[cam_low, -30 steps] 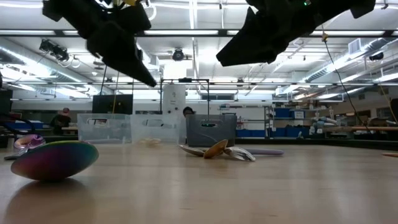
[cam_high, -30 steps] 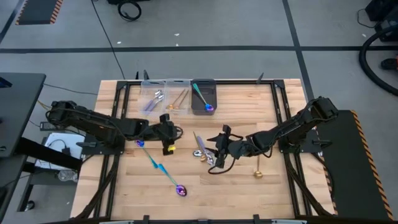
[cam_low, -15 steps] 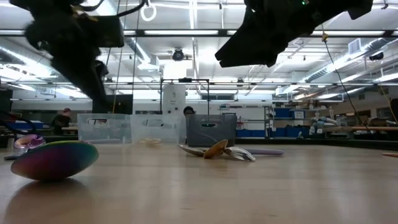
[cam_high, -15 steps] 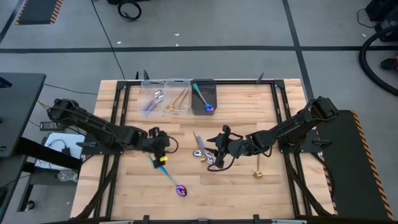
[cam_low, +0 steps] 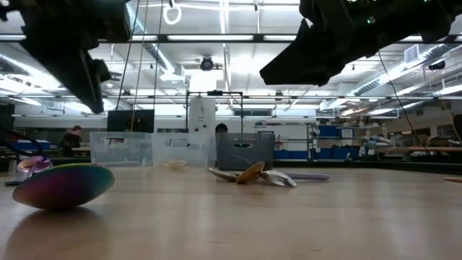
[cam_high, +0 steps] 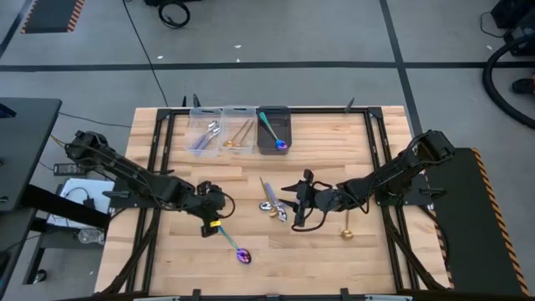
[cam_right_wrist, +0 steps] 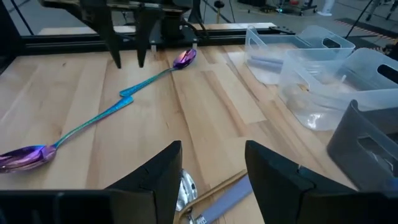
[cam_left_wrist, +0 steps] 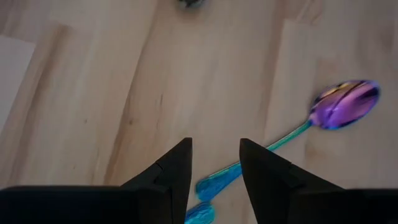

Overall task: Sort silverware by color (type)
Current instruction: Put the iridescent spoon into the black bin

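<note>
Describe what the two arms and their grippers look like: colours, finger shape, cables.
Both arms are dark, nearly black, jointed links. The left gripper and the right gripper each have two flat black fingers tapering to angular, wedge-like tips. In the high view a yellow patch shows by the left gripper, and thin black cables loop near the right gripper.

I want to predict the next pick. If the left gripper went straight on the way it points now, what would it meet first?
Probably the teal handle of the iridescent spoon on the table. The open left gripper points down, its fingers either side of that handle, above it, not touching.
</note>
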Available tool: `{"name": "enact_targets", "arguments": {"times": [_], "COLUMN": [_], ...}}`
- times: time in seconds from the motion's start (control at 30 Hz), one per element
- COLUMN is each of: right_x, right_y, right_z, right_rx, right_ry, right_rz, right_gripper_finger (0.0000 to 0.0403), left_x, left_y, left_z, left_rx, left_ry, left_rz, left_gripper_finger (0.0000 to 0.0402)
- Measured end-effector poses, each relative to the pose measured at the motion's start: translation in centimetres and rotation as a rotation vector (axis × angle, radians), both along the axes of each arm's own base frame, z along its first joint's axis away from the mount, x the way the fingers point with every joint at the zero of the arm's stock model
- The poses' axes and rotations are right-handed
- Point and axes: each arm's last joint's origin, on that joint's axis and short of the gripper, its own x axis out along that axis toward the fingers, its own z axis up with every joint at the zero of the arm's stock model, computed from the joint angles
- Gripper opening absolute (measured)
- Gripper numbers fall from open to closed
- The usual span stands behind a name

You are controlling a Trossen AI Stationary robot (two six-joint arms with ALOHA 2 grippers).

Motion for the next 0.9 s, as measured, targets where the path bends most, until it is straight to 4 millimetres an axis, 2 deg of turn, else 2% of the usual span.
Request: {"name": "enact_targets", "arguments": {"times": [0.17,0.63,0.77,0.9], "right_x": [0.1,0.1,0.1,0.2], "right_y": [-0.2,-0.4,-0.4,-0.7], "right_z": [0.0,0.0,0.0,0.0], "right_rx": [-0.015,-0.03,-0.044,-0.069], "right_ry": [0.006,0.007,0.012,0.02], "right_rz": [0.015,-0.003,0.001,0.0], "right_gripper_finger": [0.0185,0.0185,0.0185,0.0185], "left_x": [0.8,4.7,5.3,5.1], "left_y": [-0.4,-2.1,-2.9,-4.0], "left_z": [0.9,-1.2,-1.5,-1.5], "left_rx": [-0.01,0.046,0.052,0.087], "left_ry": [-0.021,0.08,0.106,0.101], "left_rz": [0.001,-0.014,-0.122,-0.258], "left_gripper_finger": [0.0141,0.0141,0.0141,0.0141]}}
